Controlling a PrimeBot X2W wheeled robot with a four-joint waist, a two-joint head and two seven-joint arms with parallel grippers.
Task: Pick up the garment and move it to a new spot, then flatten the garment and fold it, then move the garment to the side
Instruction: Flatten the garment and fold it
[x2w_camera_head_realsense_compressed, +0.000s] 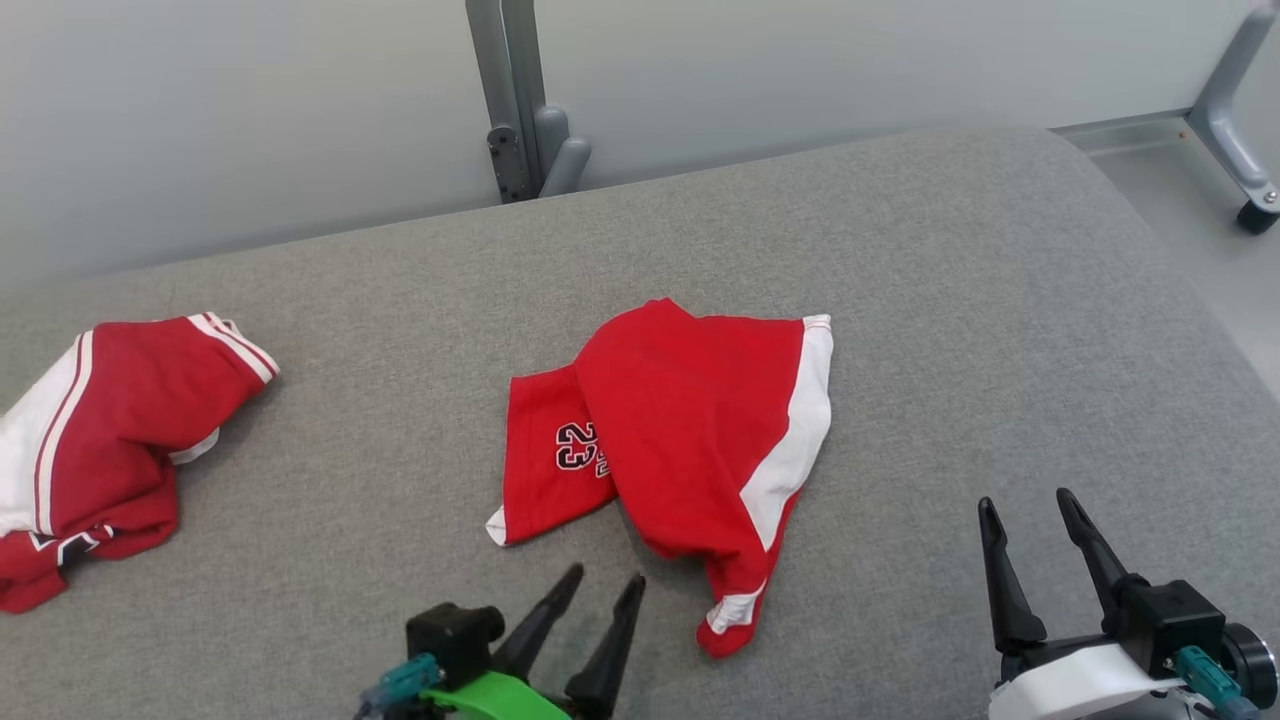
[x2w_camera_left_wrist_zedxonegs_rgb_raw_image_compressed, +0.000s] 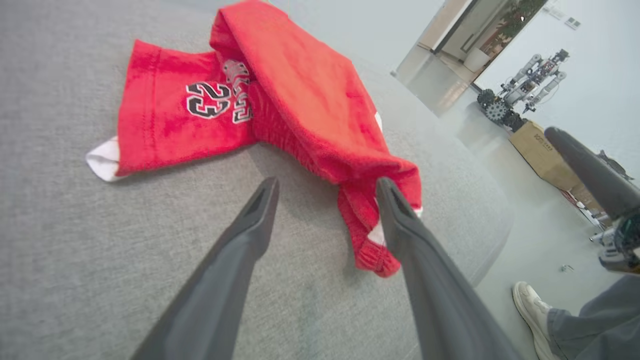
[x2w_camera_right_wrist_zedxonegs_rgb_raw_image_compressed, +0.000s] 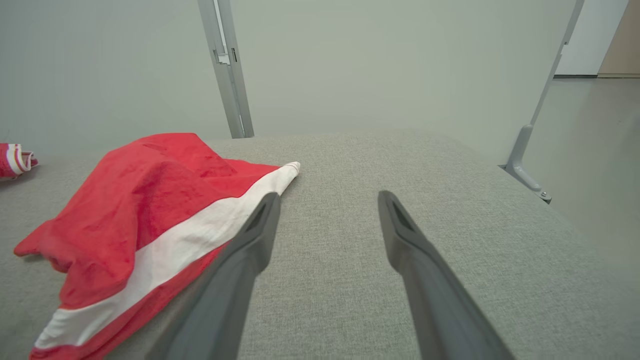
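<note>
The garment (x2w_camera_head_realsense_compressed: 690, 430) is a pair of red shorts with white side stripes and a black "23", lying crumpled in the middle of the grey padded table (x2w_camera_head_realsense_compressed: 950, 260). My left gripper (x2w_camera_head_realsense_compressed: 607, 578) is open just in front of its near edge, touching nothing. In the left wrist view the garment (x2w_camera_left_wrist_zedxonegs_rgb_raw_image_compressed: 295, 105) lies beyond my left gripper (x2w_camera_left_wrist_zedxonegs_rgb_raw_image_compressed: 327, 187), its lowest fold beside the right finger. My right gripper (x2w_camera_head_realsense_compressed: 1028, 500) stands open at the lower right, apart from the cloth. The right wrist view has the garment (x2w_camera_right_wrist_zedxonegs_rgb_raw_image_compressed: 145, 215) left of my right gripper (x2w_camera_right_wrist_zedxonegs_rgb_raw_image_compressed: 327, 200).
A second red and white garment (x2w_camera_head_realsense_compressed: 100, 440) lies bunched at the table's left edge. Grey metal posts (x2w_camera_head_realsense_compressed: 515, 95) stand behind the table, and a wheeled leg (x2w_camera_head_realsense_compressed: 1235, 110) at the far right. A person's shoe (x2w_camera_left_wrist_zedxonegs_rgb_raw_image_compressed: 532, 310) and trouser leg stand by the table's rounded edge.
</note>
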